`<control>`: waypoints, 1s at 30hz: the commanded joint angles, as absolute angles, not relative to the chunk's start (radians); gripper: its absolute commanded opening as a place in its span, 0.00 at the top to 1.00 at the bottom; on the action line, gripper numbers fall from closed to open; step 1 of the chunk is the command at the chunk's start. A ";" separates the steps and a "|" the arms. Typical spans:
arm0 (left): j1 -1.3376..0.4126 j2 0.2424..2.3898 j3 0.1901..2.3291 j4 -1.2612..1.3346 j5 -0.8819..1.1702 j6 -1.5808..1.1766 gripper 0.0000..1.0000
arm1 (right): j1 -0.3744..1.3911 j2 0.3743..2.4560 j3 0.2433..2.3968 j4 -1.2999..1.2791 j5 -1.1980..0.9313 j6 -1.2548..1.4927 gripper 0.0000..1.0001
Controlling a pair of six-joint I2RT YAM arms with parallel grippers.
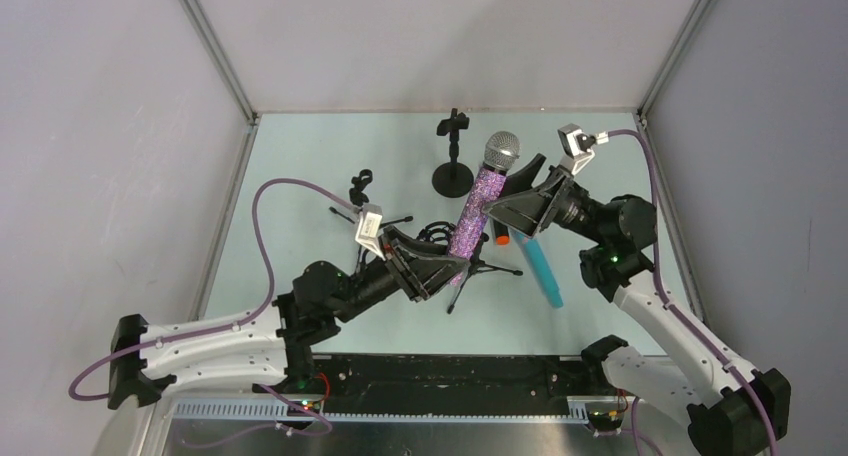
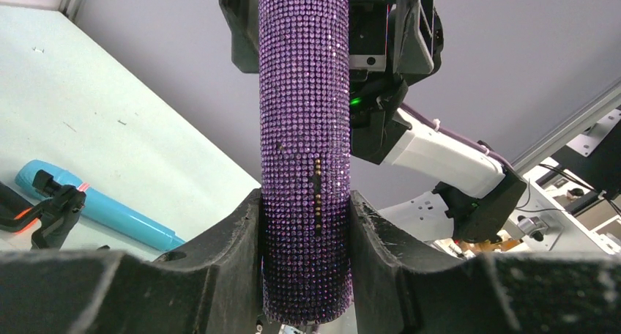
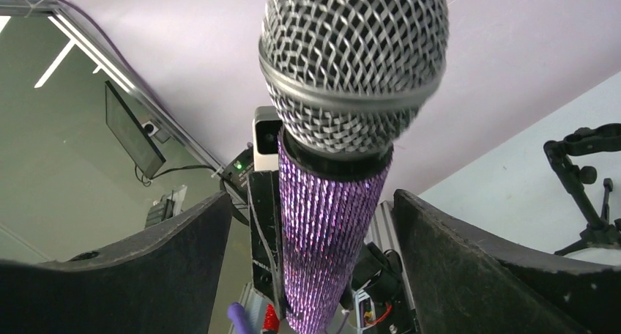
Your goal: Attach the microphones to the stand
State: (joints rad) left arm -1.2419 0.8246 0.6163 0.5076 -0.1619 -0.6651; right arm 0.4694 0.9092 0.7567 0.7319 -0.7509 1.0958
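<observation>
The glittery purple microphone (image 1: 478, 201) with a silver head (image 1: 501, 151) stands nearly upright above the table. My left gripper (image 1: 445, 266) is shut on its lower end; in the left wrist view (image 2: 304, 198) both fingers press the purple body (image 2: 304, 114). My right gripper (image 1: 512, 198) is open around the upper body, with a gap on each side in the right wrist view (image 3: 309, 202), under the head (image 3: 355, 56). The cyan microphone (image 1: 541, 267) lies on the table, also in the left wrist view (image 2: 102, 211). Only the orange end (image 1: 500, 239) of the black microphone shows.
A round-base stand (image 1: 453, 179) with an empty clip (image 1: 453, 126) stands at the back. A tripod stand with a clip (image 1: 360, 189) stands left of it, also in the right wrist view. Another tripod's legs (image 1: 485, 271) spread under the purple microphone. Grey walls surround the table.
</observation>
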 commanded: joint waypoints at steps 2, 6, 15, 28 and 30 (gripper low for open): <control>-1.232 0.819 0.617 0.598 -0.150 -0.701 1.00 | 0.489 0.940 0.818 0.795 -0.757 1.085 0.18; -1.226 0.822 0.612 0.598 -0.146 -0.707 1.00 | 0.496 0.978 0.833 0.804 -0.777 1.103 0.27; -1.215 0.821 0.592 0.597 -0.163 -0.740 1.00 | 0.496 1.000 0.839 0.825 -0.810 1.124 0.65; -1.188 0.816 0.564 0.597 -0.212 -0.787 0.10 | 0.494 0.960 0.839 0.669 -0.741 1.022 0.99; -1.180 0.820 0.562 0.597 -0.215 -0.793 0.02 | 0.493 0.952 0.839 0.646 -0.730 1.007 1.00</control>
State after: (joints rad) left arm -1.1965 0.8307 0.5682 0.5476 -0.1810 -0.7708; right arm 0.4934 0.9886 0.7879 0.6586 -0.7670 1.0611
